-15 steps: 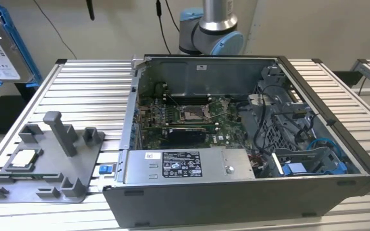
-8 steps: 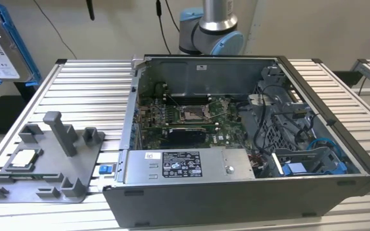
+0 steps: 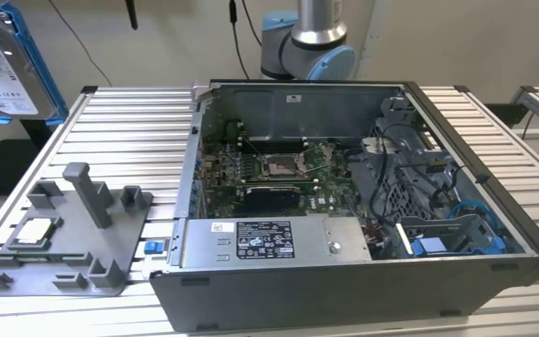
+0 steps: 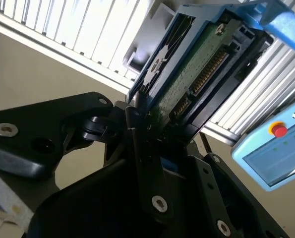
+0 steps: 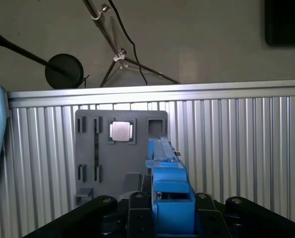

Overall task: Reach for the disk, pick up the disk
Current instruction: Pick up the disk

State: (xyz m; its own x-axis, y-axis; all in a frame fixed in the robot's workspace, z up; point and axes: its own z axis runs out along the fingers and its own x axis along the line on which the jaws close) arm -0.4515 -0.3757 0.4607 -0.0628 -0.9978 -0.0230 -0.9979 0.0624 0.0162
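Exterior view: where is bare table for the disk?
Bare table slats for the disk lie between the grey fixture and the far edge, beside the open case. A narrower strip borders the case at the exterior view's right. Inside the case is crowded.

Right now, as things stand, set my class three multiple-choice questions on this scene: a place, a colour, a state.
1. Where is the disk? A in the computer case; B held up in the air; C on the grey tray.
2. Its frame is: A blue; B red; C green.
3. The gripper is: A open; B away from the disk; C shut on the disk.
Answers: B, it hangs clear in the exterior view; A, blue plastic edges it; C, the gripper clamps its edge.
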